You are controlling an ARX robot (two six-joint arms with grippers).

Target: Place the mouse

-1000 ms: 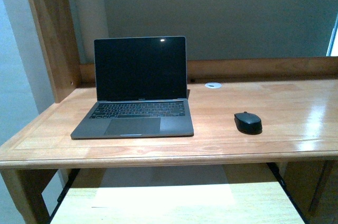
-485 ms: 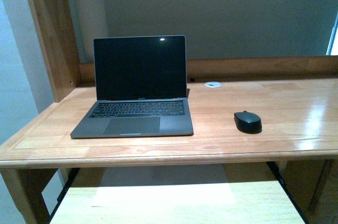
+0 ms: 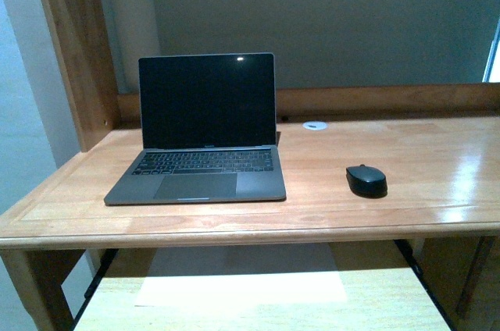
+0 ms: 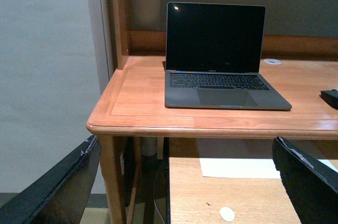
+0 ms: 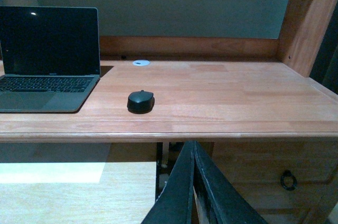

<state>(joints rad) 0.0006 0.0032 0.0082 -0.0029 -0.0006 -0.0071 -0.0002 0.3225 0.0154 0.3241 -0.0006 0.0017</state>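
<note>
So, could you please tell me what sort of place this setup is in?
Probably a home or office workstation: a wooden desk carrying an open laptop with a mouse beside it.

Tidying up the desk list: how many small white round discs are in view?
2: one white disc on the desk behind the mouse; another on the lower pull-out shelf. More could be hidden.

Glossy wood desk [image 3: 437, 159]; matte blk mouse [image 3: 366, 180].

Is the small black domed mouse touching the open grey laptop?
Apart. The front view shows bare wooden desk between the small black domed mouse and the open grey laptop.
</note>
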